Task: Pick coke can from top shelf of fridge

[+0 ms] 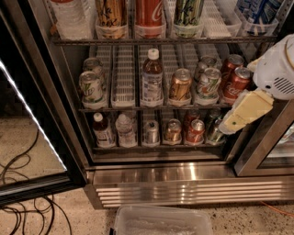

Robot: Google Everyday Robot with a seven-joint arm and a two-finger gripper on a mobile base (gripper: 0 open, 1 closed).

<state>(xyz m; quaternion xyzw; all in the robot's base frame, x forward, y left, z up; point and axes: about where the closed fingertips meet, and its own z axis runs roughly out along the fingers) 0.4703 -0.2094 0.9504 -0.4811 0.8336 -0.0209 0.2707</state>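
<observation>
The fridge [183, 181] stands open, its ribbed steel base at the bottom. The top shelf [161, 40] runs along the upper edge of the view with tall cans in clear cup fronts. The coke can [149, 13], tall, slim and red with white script, stands in the middle lane between a gold can [111, 13] and a green-and-white can [188, 13]; its lid is cut off by the frame. My gripper [233, 123], cream-coloured below a white arm housing [275, 69], hangs at the right by the middle rack, well below and right of the coke can.
A water bottle [69, 18] stands at the top shelf's left. The middle rack holds short cans and a tea bottle [151, 78]. The bottom rack holds small bottles and cans. The glass door [32, 137] hangs open at the left. Cables lie on the floor, and a clear plastic bin [161, 221] sits below.
</observation>
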